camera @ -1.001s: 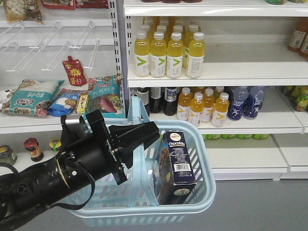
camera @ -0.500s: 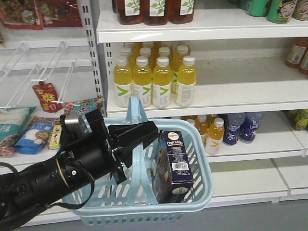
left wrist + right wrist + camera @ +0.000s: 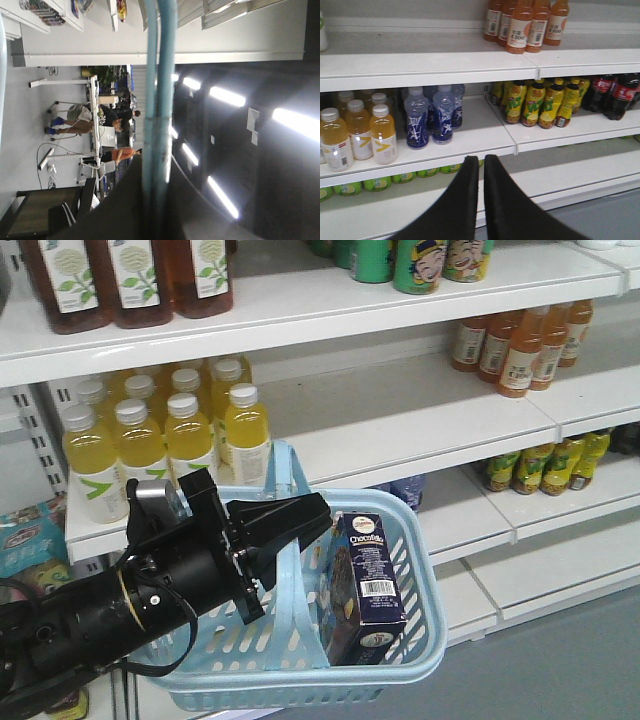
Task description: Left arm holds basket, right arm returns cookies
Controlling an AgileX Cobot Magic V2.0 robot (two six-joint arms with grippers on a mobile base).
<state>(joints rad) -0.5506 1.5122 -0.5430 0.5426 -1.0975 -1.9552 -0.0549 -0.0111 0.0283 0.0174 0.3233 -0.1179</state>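
Shelving (image 3: pixel 400 430) runs across the far side, stocked with yellow drink bottles (image 3: pixel 170 440) at left, brown tea bottles (image 3: pixel 130 280) above them and orange bottles (image 3: pixel 515 340) to the right. Nearer, the left arm (image 3: pixel 110 610) reaches in from the lower left. Its left gripper (image 3: pixel 300 522) is clamped on the looped handle (image 3: pixel 285 465) of the basket (image 3: pixel 428 585), which hangs in front of the shelves and hides part of the lower row. The cookies (image 3: pixel 368 575) stand upright inside the basket, in its right half, barcode facing out. In the left wrist view the blue handle runs straight between the dark jaws. The right gripper (image 3: pixel 481 162) points at a shelf of blue bottles (image 3: pixel 432 117) and cola bottles (image 3: pixel 620 95), well apart from them. Its fingers are pressed nearly together with nothing between.
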